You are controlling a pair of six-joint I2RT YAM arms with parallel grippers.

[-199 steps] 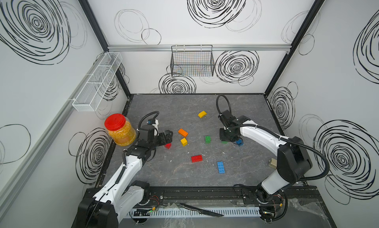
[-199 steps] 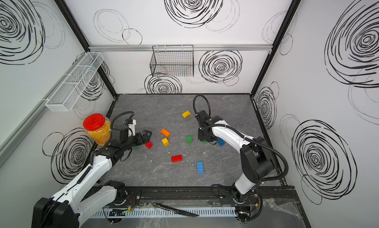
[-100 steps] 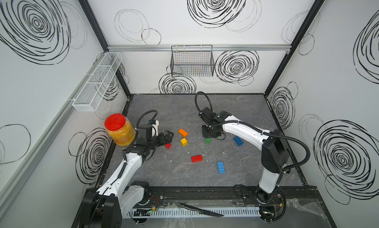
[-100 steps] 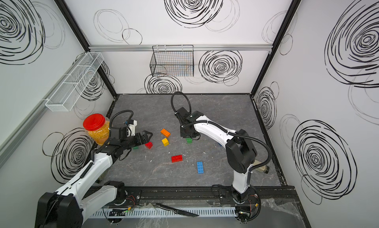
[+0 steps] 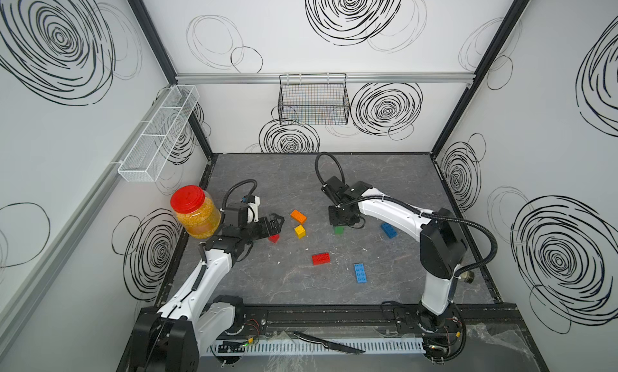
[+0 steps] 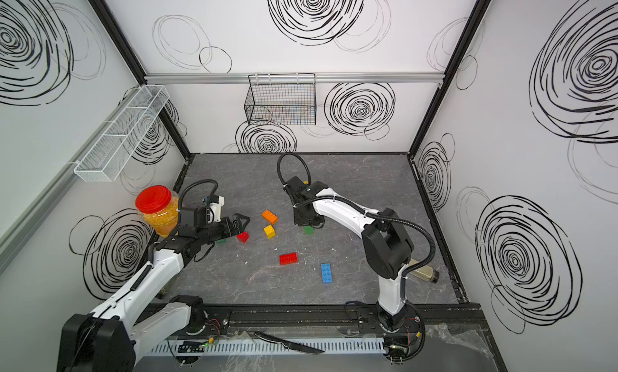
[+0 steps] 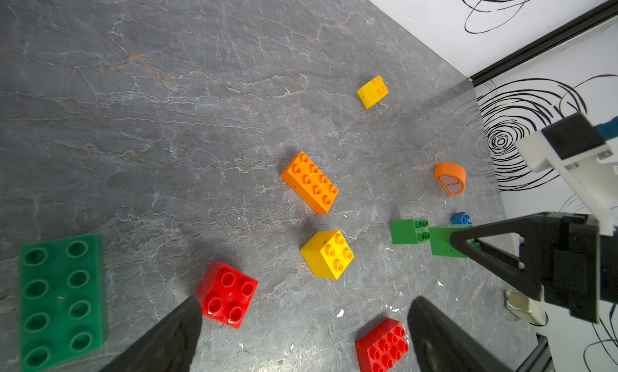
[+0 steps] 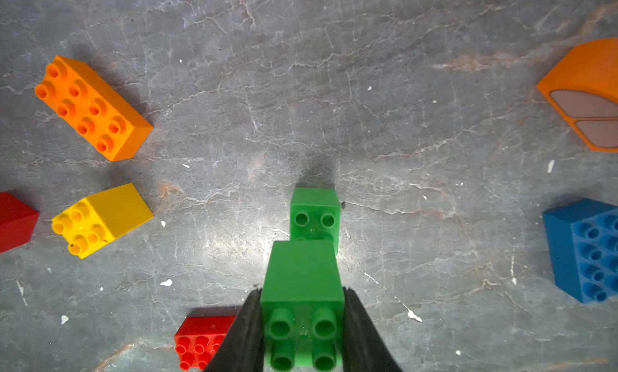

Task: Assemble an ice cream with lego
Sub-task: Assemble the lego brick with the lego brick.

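R gripper (image 8: 302,291) pinches a green brick (image 8: 301,273) right by 2nd green brick (image 8: 314,213), mid table (image 5: 384,173). L gripper (image 7: 305,301) wide open, holding nothing, by small red brick (image 7: 229,293), toward table's left edge.

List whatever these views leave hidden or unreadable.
- Both top views: the wrist hides how the right gripper clamps the held green brick.
- Right wrist view: the frame edge cuts off the orange rounded piece and the blue brick.
- Left wrist view: the big green brick is blurred; in top views the left arm covers nearly all of it.
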